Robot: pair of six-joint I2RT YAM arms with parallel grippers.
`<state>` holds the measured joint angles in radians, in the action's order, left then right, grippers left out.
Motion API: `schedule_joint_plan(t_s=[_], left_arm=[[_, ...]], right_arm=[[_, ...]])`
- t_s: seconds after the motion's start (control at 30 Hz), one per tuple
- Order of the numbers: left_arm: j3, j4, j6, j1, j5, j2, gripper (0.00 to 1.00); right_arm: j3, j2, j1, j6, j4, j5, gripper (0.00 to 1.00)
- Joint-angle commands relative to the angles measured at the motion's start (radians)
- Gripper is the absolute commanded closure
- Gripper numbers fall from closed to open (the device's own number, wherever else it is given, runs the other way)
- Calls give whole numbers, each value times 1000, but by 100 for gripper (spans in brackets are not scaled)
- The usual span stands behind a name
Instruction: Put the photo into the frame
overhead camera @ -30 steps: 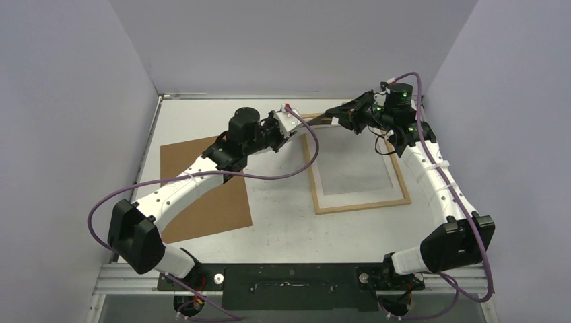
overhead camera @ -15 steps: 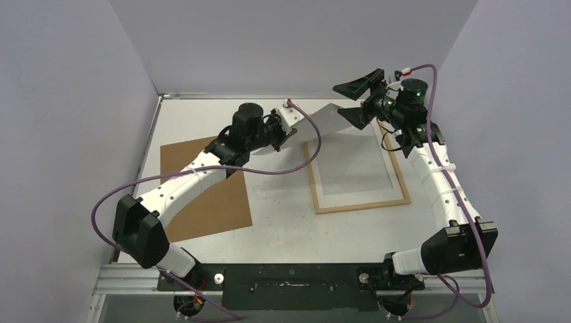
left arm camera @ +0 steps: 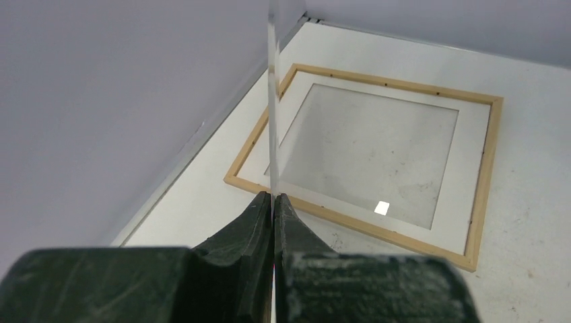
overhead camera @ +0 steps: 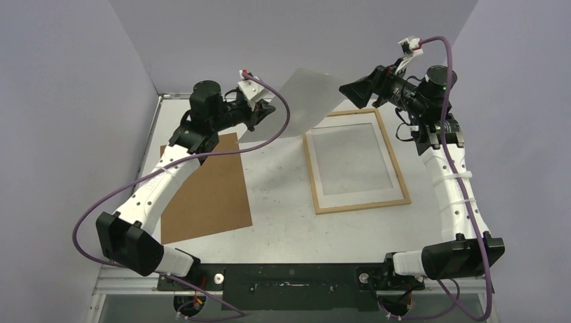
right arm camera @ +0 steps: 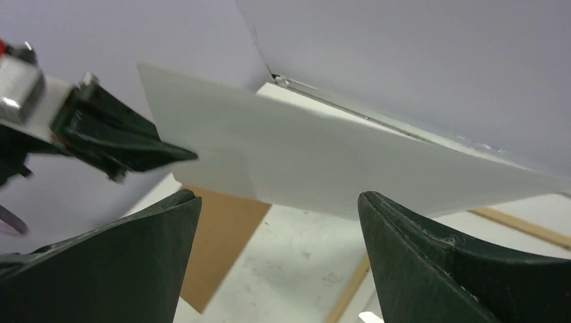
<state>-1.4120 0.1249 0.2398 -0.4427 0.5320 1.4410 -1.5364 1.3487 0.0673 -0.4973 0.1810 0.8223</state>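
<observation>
Evidently the photo (overhead camera: 311,99) looks light, thin and bendy, best pinched at an edge as the clenched left claw (left arm camera: 272,202) does; right claw (overhead camera: 351,90) gapes empty.

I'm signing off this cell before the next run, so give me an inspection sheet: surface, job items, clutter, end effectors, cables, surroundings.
Surface: white table, scuffed and marked.
Job's things: photo held in the air, plain white back toward the top camera; frame flat on the table, white mat inside it.
Clutter: brown backing board flat on the table's left side.
End effectors: left end effector shut on the photo's edge; right end effector open, facing the photo.
Cables: purple cables loop loosely off both arms.
Surroundings: plain grey walls on three sides.
</observation>
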Motion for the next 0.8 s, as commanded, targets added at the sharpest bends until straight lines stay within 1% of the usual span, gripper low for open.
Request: schedule_joint_plan(t_s=[0.0,0.17,0.27,0.33,0.43,0.53,0.63,0.77], left_arm=[[-62,1,18,23,155,-102,100],[-65,51,73,28,183,-152,100],[-87,110,108,29,190,-171,100],[-113,178,143,27,201,-174,100],[-141,266,191,27,188,-180,100],[-128,297,234,28,139,-205,100],[-121,327,271,29,92,-218,100],[-158,374,282,29,63,-208,100]], right_arm=[[-44,-37,15,452,81,108,10],[-95,0,51,544,102,51,10],[-149,33,86,617,162,14,10],[-181,51,112,670,209,-11,10],[-215,69,150,739,271,-29,10],[-230,75,173,799,334,-32,10],[-242,73,181,857,409,17,11],[-299,88,183,973,610,137,14]])
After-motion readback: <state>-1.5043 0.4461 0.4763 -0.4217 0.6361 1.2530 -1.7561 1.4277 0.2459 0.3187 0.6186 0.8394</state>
